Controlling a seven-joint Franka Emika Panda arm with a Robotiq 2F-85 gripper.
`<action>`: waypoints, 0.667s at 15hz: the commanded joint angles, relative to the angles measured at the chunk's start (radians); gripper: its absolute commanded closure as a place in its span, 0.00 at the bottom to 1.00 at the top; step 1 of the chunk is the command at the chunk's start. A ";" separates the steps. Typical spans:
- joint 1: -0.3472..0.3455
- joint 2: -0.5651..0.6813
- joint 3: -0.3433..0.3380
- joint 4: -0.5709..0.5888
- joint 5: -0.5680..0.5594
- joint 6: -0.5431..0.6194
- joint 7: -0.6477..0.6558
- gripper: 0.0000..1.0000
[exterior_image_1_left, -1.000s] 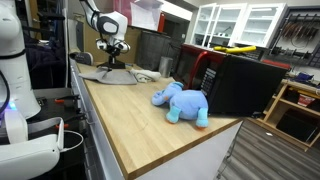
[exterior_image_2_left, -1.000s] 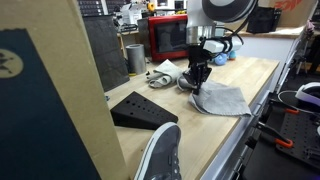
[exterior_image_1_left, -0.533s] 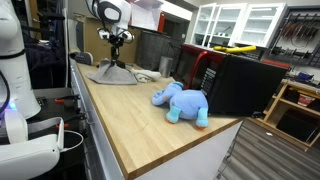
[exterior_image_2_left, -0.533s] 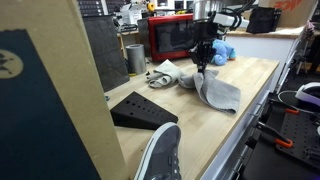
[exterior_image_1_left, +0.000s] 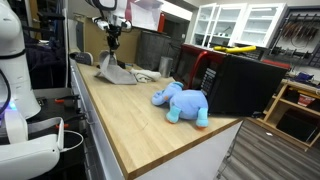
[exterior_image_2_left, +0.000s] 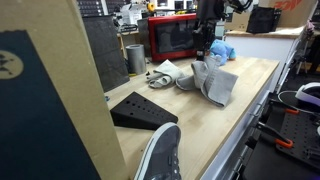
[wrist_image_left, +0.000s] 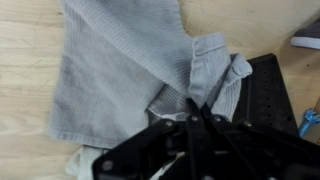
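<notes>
My gripper (exterior_image_1_left: 112, 44) (exterior_image_2_left: 204, 52) (wrist_image_left: 193, 106) is shut on a grey cloth (exterior_image_1_left: 113, 70) (exterior_image_2_left: 215, 82) (wrist_image_left: 115, 70), pinching it at a fold. The cloth hangs from the closed fingers and is lifted partly off the wooden table (exterior_image_1_left: 140, 125) (exterior_image_2_left: 190, 130); its lower edge still trails on the tabletop. In the wrist view the cloth spreads out below the fingers over the wood, with a black block (wrist_image_left: 262, 95) beside it.
A blue plush elephant (exterior_image_1_left: 182, 103) (exterior_image_2_left: 222, 50) lies further along the table. A black wedge-shaped block (exterior_image_2_left: 138, 108) sits near the table's edge. A crumpled white cloth (exterior_image_2_left: 162, 73) and a metal cup (exterior_image_2_left: 134, 57) stand by a red microwave (exterior_image_2_left: 172, 38). The microwave's black side is behind the elephant.
The gripper has risen with the cloth pinched in it; the cloth, flat on the table a second ago, now hangs mostly lifted.
</notes>
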 joint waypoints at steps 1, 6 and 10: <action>0.062 -0.047 0.011 -0.027 0.077 -0.026 -0.094 0.99; 0.137 -0.077 0.015 -0.040 0.087 -0.083 -0.292 0.99; 0.116 -0.073 -0.008 -0.023 0.068 -0.098 -0.357 0.56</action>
